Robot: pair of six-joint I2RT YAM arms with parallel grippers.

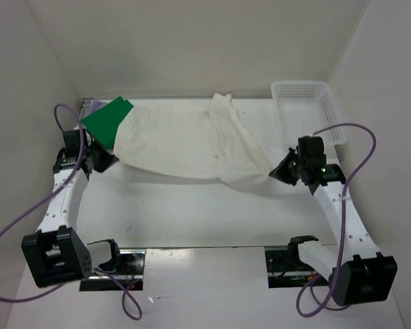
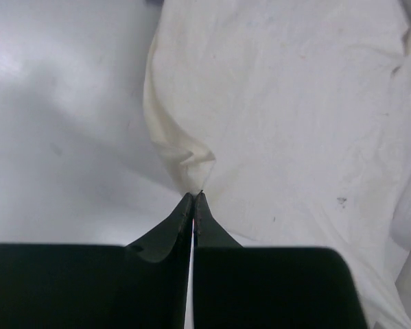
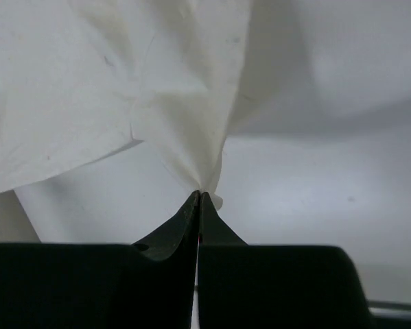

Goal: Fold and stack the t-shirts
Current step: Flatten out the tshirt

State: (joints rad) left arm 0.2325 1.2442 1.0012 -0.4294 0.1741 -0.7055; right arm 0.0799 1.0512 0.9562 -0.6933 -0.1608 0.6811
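2 white shirt (image 1: 184, 140) corners pinched tight between jaws: left gripper (image 2: 193, 197), right gripper (image 3: 199, 195).

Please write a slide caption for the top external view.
Left gripper and right gripper pinch opposite ends of the cream-white t-shirt, green t-shirt at its far-left corner.

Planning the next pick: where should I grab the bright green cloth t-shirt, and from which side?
Probably best to take the bright green cloth t-shirt by its bare left corner, coming in from the left. Its right part is covered by the spread cream-white cloth t-shirt, so only that flat left edge is free.
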